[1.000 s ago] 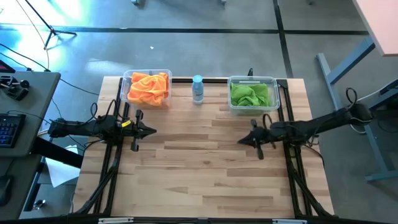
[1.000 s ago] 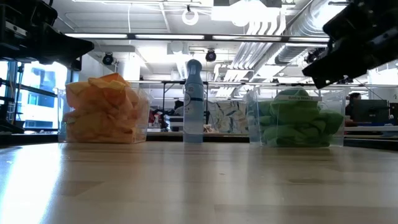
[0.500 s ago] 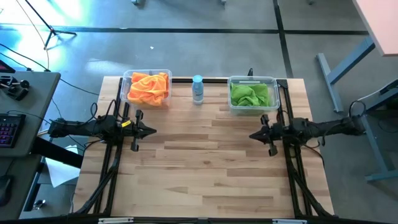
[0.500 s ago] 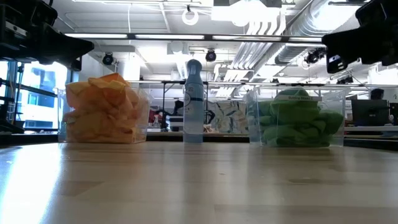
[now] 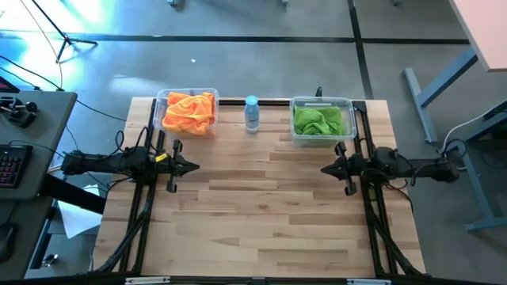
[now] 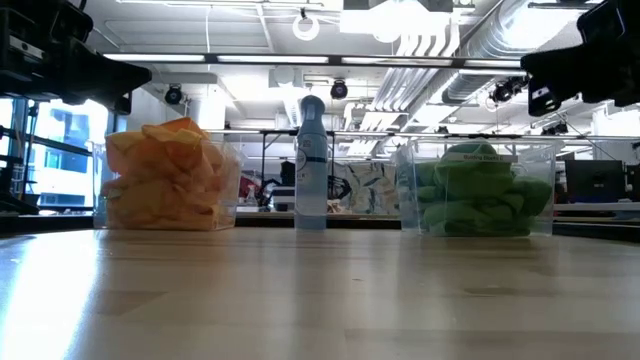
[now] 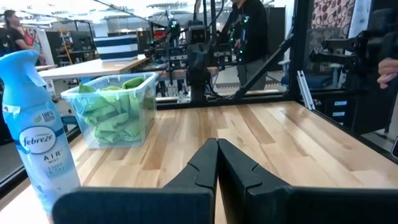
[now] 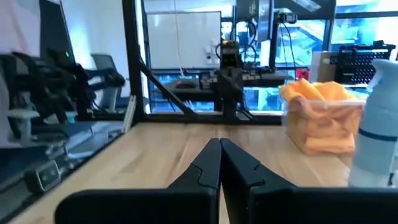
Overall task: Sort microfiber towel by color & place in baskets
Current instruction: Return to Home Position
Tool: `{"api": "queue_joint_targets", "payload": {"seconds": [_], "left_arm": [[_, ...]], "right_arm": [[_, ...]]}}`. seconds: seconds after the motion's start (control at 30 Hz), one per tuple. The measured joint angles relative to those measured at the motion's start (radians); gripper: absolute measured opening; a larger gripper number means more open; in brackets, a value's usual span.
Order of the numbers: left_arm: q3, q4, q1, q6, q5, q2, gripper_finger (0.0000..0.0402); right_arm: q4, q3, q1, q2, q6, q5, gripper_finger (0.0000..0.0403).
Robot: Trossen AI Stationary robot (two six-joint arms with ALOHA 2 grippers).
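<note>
Where the bench lies closest to the low camera, its pale wood planks are bare. Midway across it the two arms reach in level from either side and face each other, well apart: the left arm over the left edge, the right arm over the right edge. The left jaws are pressed together with nothing between them, the two dark fingers meeting in a thin line in the left wrist view. The right jaws are likewise closed on nothing, their fingers touching. Beyond the arms, along the far edge, stand the two clear baskets. The left basket holds a heap of orange towels that rises above its rim. The right basket holds the green towels, filling it to about its rim. Between the baskets, apart from both, a spray bottle with a blue cap stands upright. Farther off, past the bench, a person in dark clothes stands among frames and desks in the room
</note>
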Motion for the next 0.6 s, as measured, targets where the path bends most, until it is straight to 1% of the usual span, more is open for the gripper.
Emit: {"api": "queue_joint_targets", "payload": {"seconds": [0.13,0.3,0.37,0.6], "left_arm": [[0.000,0.001,0.000,0.000,0.000,0.000,0.0000],[0.000,0.000,0.000,0.000,0.000,0.000,0.0000],[0.000,0.001,0.000,0.000,0.000,0.000,0.0000],[0.000,0.001,0.000,0.000,0.000,0.000,0.0000]], "right_arm": [[-0.069,0.000,-0.007,0.001,-0.022,0.012,0.0000],[-0.077,0.000,-0.007,0.003,-0.014,0.121,0.0000],[-0.074,0.000,-0.007,0.003,-0.011,0.148,0.0000],[-0.073,0.000,-0.007,0.003,-0.011,0.154,0.0000]]}}
